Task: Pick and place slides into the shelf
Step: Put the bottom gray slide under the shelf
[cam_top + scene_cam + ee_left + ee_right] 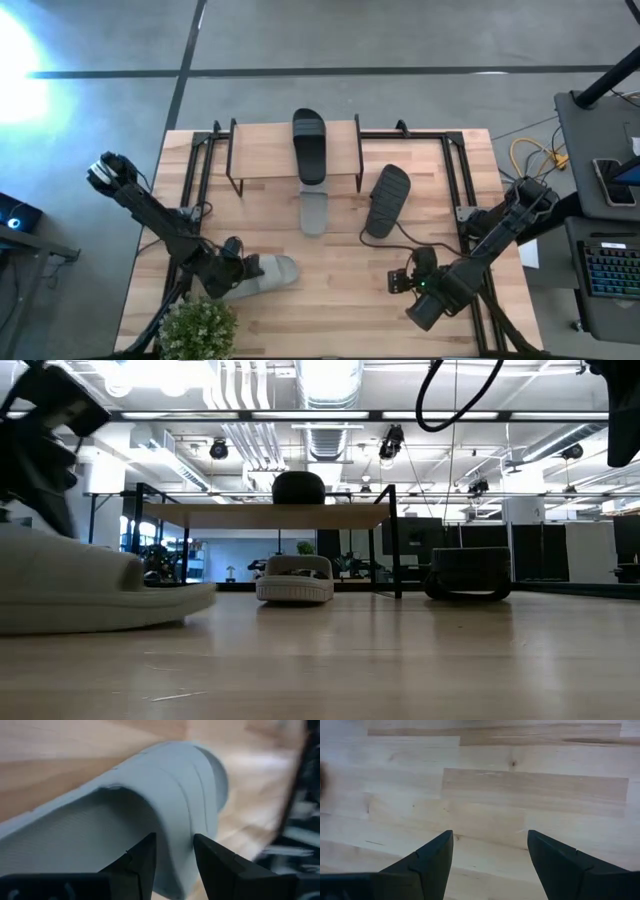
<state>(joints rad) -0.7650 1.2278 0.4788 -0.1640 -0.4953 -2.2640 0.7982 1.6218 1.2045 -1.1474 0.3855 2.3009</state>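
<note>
Light grey, the slide point(268, 274) lies near the desk's point(330, 310) front left, its strap pinched between the left tool's point(172, 862) fingers. Lifting it level before carrying should keep it from twisting loose on the way to the shelf point(262, 152). The right tool point(490, 865) hovers wide and empty over bare wood.
</note>
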